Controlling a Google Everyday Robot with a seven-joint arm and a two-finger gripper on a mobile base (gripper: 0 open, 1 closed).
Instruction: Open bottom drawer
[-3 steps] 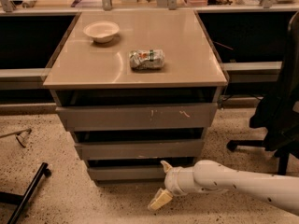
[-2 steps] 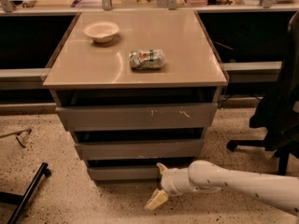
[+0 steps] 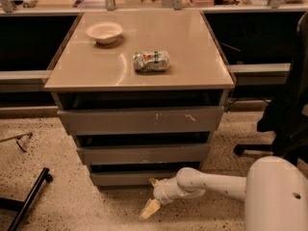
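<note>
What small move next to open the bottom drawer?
Probably ease the gripper up and inward so its upper finger hooks the top edge of the bottom drawer. The front looks shut and handleless, and the open gripper hangs low before its right part, lower finger toward the floor.

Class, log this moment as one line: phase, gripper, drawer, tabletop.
phase: pre-grasp | gripper: open, low near floor, just in front of bottom drawer | tabletop: bowl, crumpled packet
</note>
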